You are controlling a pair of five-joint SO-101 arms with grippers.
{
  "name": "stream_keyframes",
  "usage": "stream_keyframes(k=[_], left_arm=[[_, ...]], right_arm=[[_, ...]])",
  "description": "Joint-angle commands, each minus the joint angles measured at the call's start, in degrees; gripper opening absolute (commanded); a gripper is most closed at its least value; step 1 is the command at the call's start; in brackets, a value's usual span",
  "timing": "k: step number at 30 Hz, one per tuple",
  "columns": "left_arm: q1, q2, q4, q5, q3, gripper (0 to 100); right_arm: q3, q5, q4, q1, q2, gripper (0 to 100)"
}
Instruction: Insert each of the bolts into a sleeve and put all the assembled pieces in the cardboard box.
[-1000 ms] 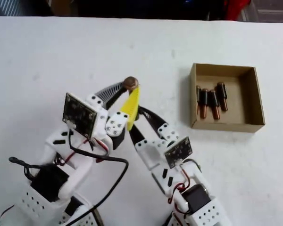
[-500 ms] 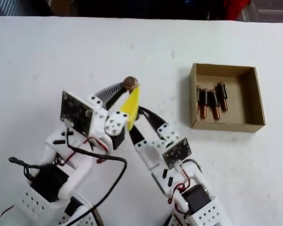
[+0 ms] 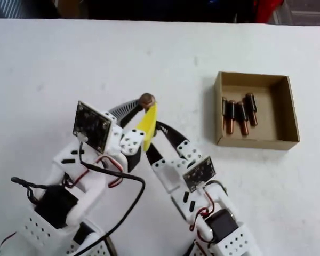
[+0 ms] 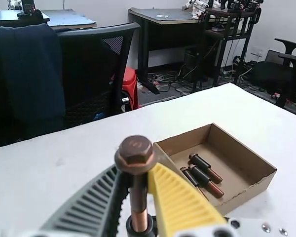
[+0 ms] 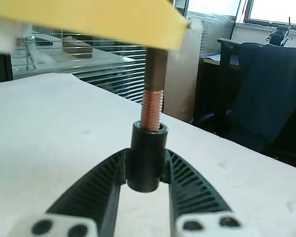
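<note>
Left gripper (image 3: 145, 105) is clamping the bolt (image 4: 133, 153) just under its head, with the threaded end pointing down. Right gripper (image 5: 146, 170) is pinching the sleeve (image 5: 148, 143) upright directly beneath it. Both are sitting over the bench (image 3: 69, 53), well apart from the cardboard box (image 3: 256, 142), to its left in the high view.

Thread tip is just entering the sleeve mouth and most of the shank is showing above it, so I'm judging insertion as barely started. Four assembled pieces (image 3: 237, 114) are lying in the box, toward its left wall.

Risks:
- Any off-axis push could be jamming the threads on the sleeve rim or tilting the sleeve in its grip.
- Letting go early could be dropping the pair short of the box.
</note>
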Motion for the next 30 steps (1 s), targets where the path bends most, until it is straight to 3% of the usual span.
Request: stream_keyframes(k=[1,30], left_arm=[[0.7,-1.3,0.0,0.8,-0.4,2],[0.1,-1.3,-4.1,0.3,9.9,2]], right_arm=[[0.4,0.9,-1.4,0.5,-0.7,1.7],[0.4,1.1,-1.1,0.5,-0.7,1.7]])
